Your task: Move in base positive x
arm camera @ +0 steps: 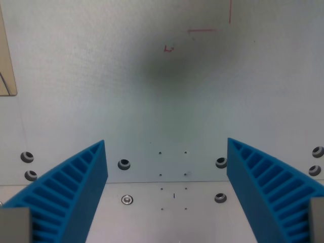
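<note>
Wrist view: gripper spread over bare plate

Gripper [167, 195] at bottom of frame, blue ribbed fingers [76, 192] wide apart, nothing between them. Beneath, a pale plate [167, 101] with screws [124, 164] and small holes across the lower half. Red marks [200, 31] near top centre. Beige panel edge [6, 61] at upper left.

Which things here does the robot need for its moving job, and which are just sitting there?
Part of the job:
- gripper, blue ribbed fingers wide apart, nothing between them

Just there:
- pale plate below
- screw holes
- shiny bolt
- red marks at the top
- beige panel at the wrist view's left edge
</note>
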`<state>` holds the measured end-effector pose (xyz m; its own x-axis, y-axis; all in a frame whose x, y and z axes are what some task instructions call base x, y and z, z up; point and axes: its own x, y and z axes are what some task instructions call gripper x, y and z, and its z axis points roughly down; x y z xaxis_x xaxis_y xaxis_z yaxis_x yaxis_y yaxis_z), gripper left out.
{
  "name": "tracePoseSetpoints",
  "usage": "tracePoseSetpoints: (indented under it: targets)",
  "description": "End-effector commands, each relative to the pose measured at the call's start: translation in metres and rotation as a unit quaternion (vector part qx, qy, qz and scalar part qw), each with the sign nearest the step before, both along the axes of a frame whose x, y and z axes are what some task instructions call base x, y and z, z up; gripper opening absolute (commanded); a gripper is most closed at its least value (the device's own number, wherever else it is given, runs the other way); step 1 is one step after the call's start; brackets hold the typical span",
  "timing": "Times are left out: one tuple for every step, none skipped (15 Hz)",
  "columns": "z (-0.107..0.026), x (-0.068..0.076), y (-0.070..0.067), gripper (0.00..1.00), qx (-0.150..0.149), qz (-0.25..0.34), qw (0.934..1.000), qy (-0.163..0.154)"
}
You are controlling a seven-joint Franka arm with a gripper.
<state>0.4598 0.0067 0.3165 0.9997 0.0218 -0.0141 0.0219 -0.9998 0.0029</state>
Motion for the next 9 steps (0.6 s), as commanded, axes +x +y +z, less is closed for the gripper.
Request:
tracePoseSetpoints:
  targets:
    - [0.003, 0.005, 0.000, 1.00, 0.000, 0.000, 1.0000, -0.004]
    - [0.004, 0.010, 0.000, 1.00, 0.000, 0.000, 1.0000, -0.004]
    - [0.004, 0.015, 0.000, 1.00, 0.000, 0.000, 1.0000, -0.004]
    - [0.004, 0.020, 0.000, 1.00, 0.000, 0.000, 1.0000, -0.004]
    - [0.004, 0.025, -0.001, 1.00, 0.000, 0.000, 1.0000, -0.004]
    - [0.004, 0.030, -0.001, 1.00, 0.000, 0.000, 1.0000, -0.004]
    - [0.004, 0.035, -0.001, 1.00, 0.000, 0.000, 1.0000, -0.004]
    - [0.003, 0.040, -0.001, 1.00, 0.000, 0.000, 1.0000, -0.004]
    - [0.003, 0.045, -0.001, 1.00, 0.000, 0.000, 1.0000, -0.004]
